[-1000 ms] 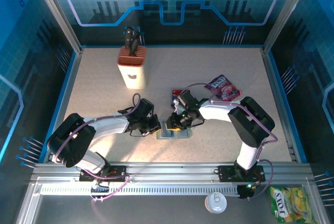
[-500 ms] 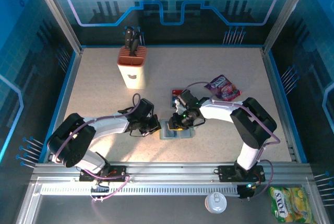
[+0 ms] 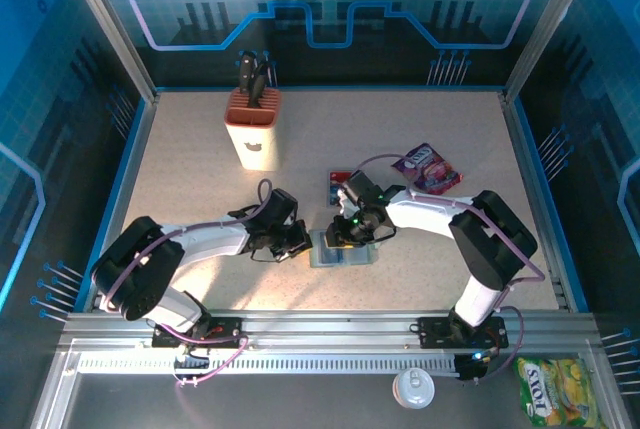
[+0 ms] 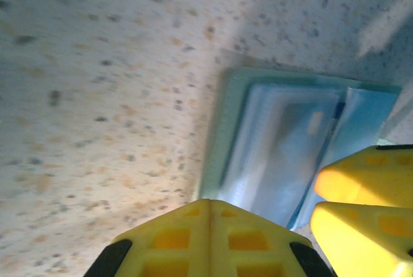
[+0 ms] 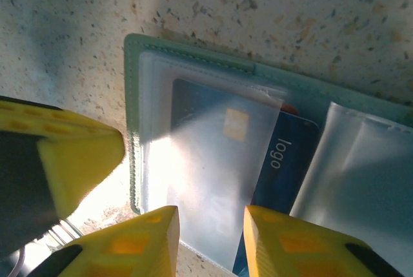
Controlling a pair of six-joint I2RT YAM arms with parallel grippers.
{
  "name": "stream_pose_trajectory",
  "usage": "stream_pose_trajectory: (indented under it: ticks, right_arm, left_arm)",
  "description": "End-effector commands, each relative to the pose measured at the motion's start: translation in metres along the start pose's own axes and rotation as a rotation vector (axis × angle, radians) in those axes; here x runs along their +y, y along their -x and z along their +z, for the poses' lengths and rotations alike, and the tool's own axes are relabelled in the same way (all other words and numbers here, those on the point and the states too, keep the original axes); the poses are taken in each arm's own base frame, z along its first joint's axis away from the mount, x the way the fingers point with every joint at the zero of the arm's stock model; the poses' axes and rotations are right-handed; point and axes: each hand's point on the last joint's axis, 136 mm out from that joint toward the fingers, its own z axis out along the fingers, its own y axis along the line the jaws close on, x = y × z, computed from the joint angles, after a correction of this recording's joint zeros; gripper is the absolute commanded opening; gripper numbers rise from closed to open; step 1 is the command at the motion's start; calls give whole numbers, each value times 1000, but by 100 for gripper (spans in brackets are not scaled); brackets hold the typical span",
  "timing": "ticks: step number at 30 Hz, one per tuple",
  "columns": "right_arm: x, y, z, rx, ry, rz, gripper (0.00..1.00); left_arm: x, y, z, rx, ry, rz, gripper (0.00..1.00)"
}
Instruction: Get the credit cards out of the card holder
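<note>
Card holder (image 5: 132,96) edges: left pincer (image 4: 210,205) closed, right pincer (image 5: 206,215) narrowly apart over credit card (image 5: 287,148); open table (image 3: 200,189) around.

Speckled matt table (image 5: 322,6) — card holder (image 5: 131,115) with glossy clear-plastic sleeves (image 5: 206,186).

Credit card (image 5: 279,155) in card holder (image 5: 131,83)
</note>
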Motion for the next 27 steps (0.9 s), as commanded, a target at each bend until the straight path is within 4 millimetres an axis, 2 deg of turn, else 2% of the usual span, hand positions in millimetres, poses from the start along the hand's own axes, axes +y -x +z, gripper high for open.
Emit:
stream_pose_trajectory:
  ticks: [1, 5, 8, 19, 27]
  right_arm:
    - [10, 1, -9, -14, 3, -26, 33]
    - [8, -1, -9, -11, -3, -24, 33]
    - [7, -3, -8, -6, -5, -23, 33]
    - [4, -3, -1, 15, -9, -8, 33]
    - [9, -4, 7, 35, 35, 4, 33]
  left_arm:
    - [-21, -5, 7, 35, -45, 24, 3]
    - [-24, -9, 15, 51, -36, 30, 2]
    - [-18, -9, 17, 51, -7, 24, 2]
    - [11, -8, 13, 32, 123, 48, 0]
    - [13, -7, 12, 29, 130, 53, 0]
